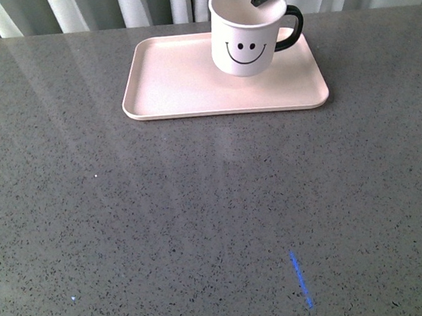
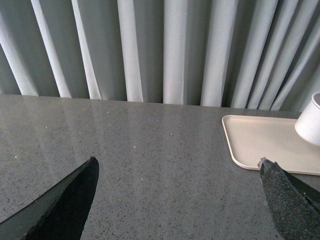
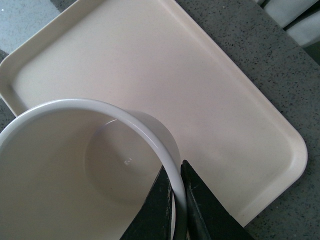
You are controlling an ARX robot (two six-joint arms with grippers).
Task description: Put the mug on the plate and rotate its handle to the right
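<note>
- Grey speckled, polished stone tabletop [image 1: 126,213]; pale pleated curtains [image 2: 170,50] behind its far edge.
- Plate [image 1: 179,78]: flat pale pink rectangle, rounded corners, low rim, near the far edge; its left half is bare.
- Mug [image 1: 240,48]: glossy cream, black smiley print facing front, at the plate's right end; black loop handle [image 1: 299,22] points right.
- Right gripper [image 3: 175,172] pinches the mug rim, one finger inside, one outside.
- Left gripper [image 2: 177,160] is spread wide, holding nothing, over bare tabletop left of the plate.
- Short blue mark [image 1: 301,279] by the near edge.
</note>
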